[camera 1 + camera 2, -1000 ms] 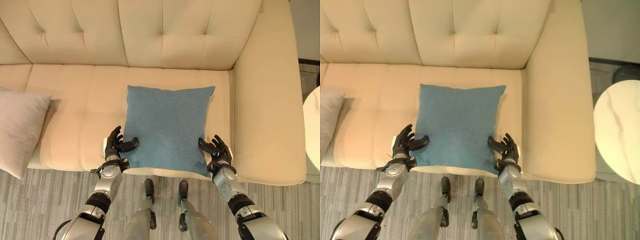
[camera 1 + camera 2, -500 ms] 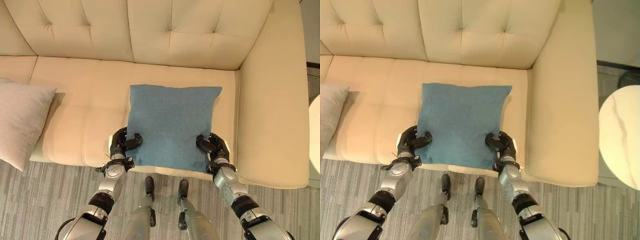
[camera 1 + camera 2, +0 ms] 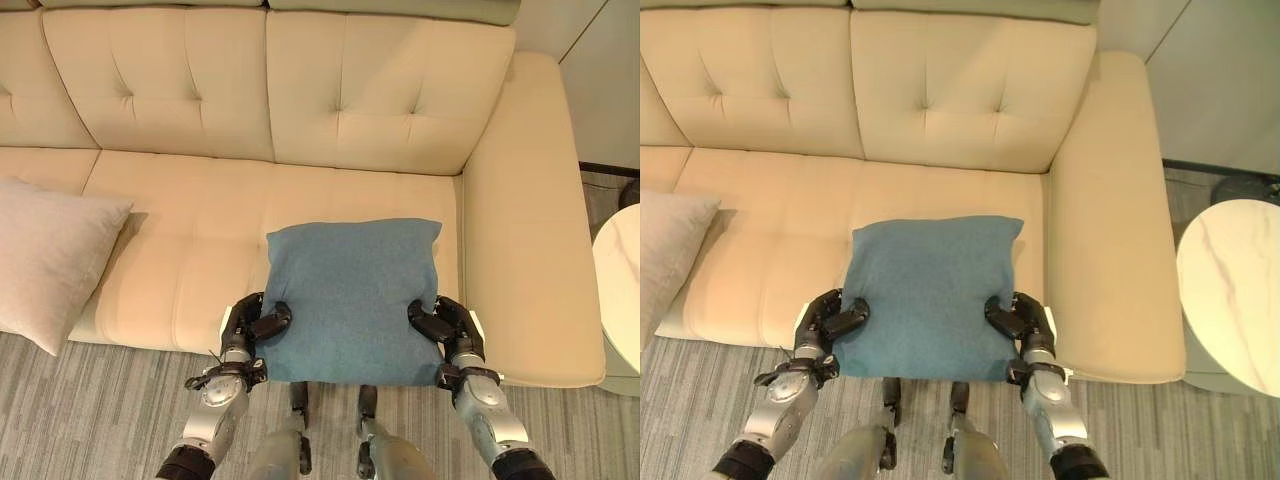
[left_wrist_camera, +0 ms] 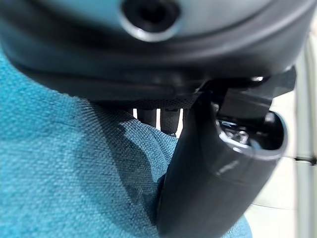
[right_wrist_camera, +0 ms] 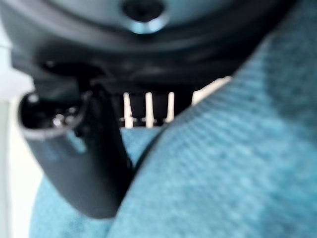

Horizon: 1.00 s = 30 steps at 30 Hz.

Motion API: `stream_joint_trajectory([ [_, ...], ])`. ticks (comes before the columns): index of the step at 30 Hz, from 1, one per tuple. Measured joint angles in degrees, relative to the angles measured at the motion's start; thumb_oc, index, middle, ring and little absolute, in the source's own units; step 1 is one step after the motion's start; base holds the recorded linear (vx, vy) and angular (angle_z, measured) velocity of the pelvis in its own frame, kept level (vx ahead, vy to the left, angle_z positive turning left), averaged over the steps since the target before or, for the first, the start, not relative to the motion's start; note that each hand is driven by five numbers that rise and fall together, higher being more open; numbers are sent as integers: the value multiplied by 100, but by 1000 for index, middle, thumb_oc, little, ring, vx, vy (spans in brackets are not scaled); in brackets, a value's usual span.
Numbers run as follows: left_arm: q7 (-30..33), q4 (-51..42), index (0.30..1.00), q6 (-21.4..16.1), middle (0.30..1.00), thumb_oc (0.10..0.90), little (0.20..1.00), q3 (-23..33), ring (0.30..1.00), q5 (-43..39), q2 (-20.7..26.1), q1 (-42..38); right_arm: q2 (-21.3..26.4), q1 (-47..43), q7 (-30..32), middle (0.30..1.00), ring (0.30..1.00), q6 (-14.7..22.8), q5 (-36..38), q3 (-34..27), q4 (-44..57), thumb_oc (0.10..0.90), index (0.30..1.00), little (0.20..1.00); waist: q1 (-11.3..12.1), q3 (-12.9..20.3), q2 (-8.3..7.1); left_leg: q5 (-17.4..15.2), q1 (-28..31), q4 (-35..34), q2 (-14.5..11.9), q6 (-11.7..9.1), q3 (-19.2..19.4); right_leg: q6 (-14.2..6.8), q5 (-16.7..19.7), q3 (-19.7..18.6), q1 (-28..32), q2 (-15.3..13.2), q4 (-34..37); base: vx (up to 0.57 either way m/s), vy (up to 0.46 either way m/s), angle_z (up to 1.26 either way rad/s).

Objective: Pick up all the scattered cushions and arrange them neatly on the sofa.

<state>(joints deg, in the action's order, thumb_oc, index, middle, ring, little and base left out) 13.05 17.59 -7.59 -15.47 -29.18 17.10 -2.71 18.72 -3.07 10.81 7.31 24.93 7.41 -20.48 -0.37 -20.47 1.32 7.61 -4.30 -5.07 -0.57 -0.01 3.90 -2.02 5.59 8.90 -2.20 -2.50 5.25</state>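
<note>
The blue cushion (image 3: 352, 298) is gripped at both side edges, left hand (image 3: 250, 325) and right hand (image 3: 447, 326) each curled round the fabric with the thumb pinched on top, as is seen close up in both wrist views. It is held level between the hands over the front edge of the sofa (image 3: 300, 120), the backrest lying straight ahead and both hands equally near. A pale cushion (image 3: 45, 258) is seen well to the left on the seat.

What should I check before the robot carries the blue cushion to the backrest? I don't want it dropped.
1. Left hand clamped on blue cushion edge: ok.
2. Right hand clamped on the opposite edge: ok.
3. Fingers under the cushion fully curled: cannot tell.
4. Cushion lifted off the sofa seat: ok.
5. Seat behind the cushion free: ok.
6. Beige cushion placed neatly: not ok, overhanging the front edge.
</note>
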Motion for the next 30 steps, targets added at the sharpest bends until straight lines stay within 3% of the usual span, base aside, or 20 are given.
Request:
stream_joint_trajectory([
  [3,-28,-286,300,1,300,400,300,78,300,-2,19,211,-4,152,-71,300,300,-20,-169,-84,376,400,300,300,-62,28,50,-61,144,2,52,89,8,-64,-90,0,37,-69,-216,-2,133,-4],
  [7,-145,-310,300,7,300,400,300,90,300,5,62,219,1,228,-130,300,300,-21,-239,-204,412,400,300,300,-108,62,85,-164,365,5,162,253,23,-262,-713,-154,-380,-284,-1586,23,54,2],
  [8,-164,-311,300,10,300,400,300,66,300,6,81,228,0,315,-139,300,300,-29,-248,-229,495,400,300,300,-172,67,88,-187,408,26,211,304,-8,-364,-907,-254,-620,-370,-2206,71,6,18],
  [10,-165,-311,300,11,300,400,300,52,300,5,112,233,-3,398,-169,300,300,-33,-316,-219,606,400,300,300,-201,95,43,-232,420,66,271,364,-72,-448,-1133,-480,-874,-404,-2688,102,-30,12],
  [15,-161,-301,300,43,300,400,300,94,300,5,248,229,8,388,-192,300,300,-44,-447,-104,722,400,300,300,-152,120,-29,-283,407,50,216,428,-147,-331,-1167,-438,-1207,-239,-2476,127,-84,5],
  [16,-148,-292,300,46,300,400,300,133,300,4,238,229,6,346,-195,300,300,-50,-460,-87,728,400,300,300,-156,120,-29,-291,381,61,171,418,-124,-283,-1103,-308,-1397,-219,-2385,109,-72,5],
  [17,-150,-291,300,48,300,400,300,169,300,5,241,231,15,355,-194,300,300,-53,-470,-89,735,400,300,300,-157,135,-58,-356,403,78,154,314,-188,-243,-754,-194,-1404,-232,-2008,183,-114,14],
  [18,-151,-289,300,52,300,400,300,185,300,5,245,240,28,375,-192,300,300,-63,-480,-94,734,400,300,300,-161,145,-74,-386,447,77,142,269,-215,-216,-517,-97,-1347,-263,-1913,238,-131,27],
  [19,-151,-294,300,53,300,400,300,197,300,12,173,277,61,407,-191,300,300,-84,-513,-118,734,400,300,300,-178,154,-46,-409,524,87,55,183,-305,27,-412,69,-1082,-150,-1675,314,-225,33],
  [20,-163,-416,300,53,300,400,300,158,300,123,118,418,67,579,-189,300,300,-84,-626,-194,744,400,300,300,-181,185,-57,-486,732,221,-170,-31,-399,218,-422,203,-677,104,-1502,235,-184,34],
  [23,-244,-501,300,52,300,400,300,9,300,123,27,295,163,580,-174,300,300,-80,-665,-442,796,400,300,300,-220,206,-87,-549,337,919,-206,-303,-429,254,-527,333,-594,113,-1453,74,-95,33],
  [26,-265,-498,300,53,300,400,300,-24,300,122,-69,195,283,500,-168,300,300,-79,-667,-524,798,400,300,300,-223,221,-145,-598,-131,1938,-210,-367,-341,395,-528,342,-399,65,-1250,55,-14,10],
  [28,-265,-503,300,52,300,400,300,-13,300,122,-64,197,290,490,-167,300,300,-79,-671,-513,807,400,300,300,-224,226,-153,-721,-140,1862,-237,-353,-126,543,-467,334,-217,76,-1060,123,47,-7],
  [30,-265,-521,300,51,300,400,300,-6,300,127,-39,169,286,497,-156,300,300,-79,-672,-487,812,400,300,300,-253,241,-152,-708,-156,1303,-306,-373,-182,479,-490,309,-91,170,-850,115,95,-4],
])
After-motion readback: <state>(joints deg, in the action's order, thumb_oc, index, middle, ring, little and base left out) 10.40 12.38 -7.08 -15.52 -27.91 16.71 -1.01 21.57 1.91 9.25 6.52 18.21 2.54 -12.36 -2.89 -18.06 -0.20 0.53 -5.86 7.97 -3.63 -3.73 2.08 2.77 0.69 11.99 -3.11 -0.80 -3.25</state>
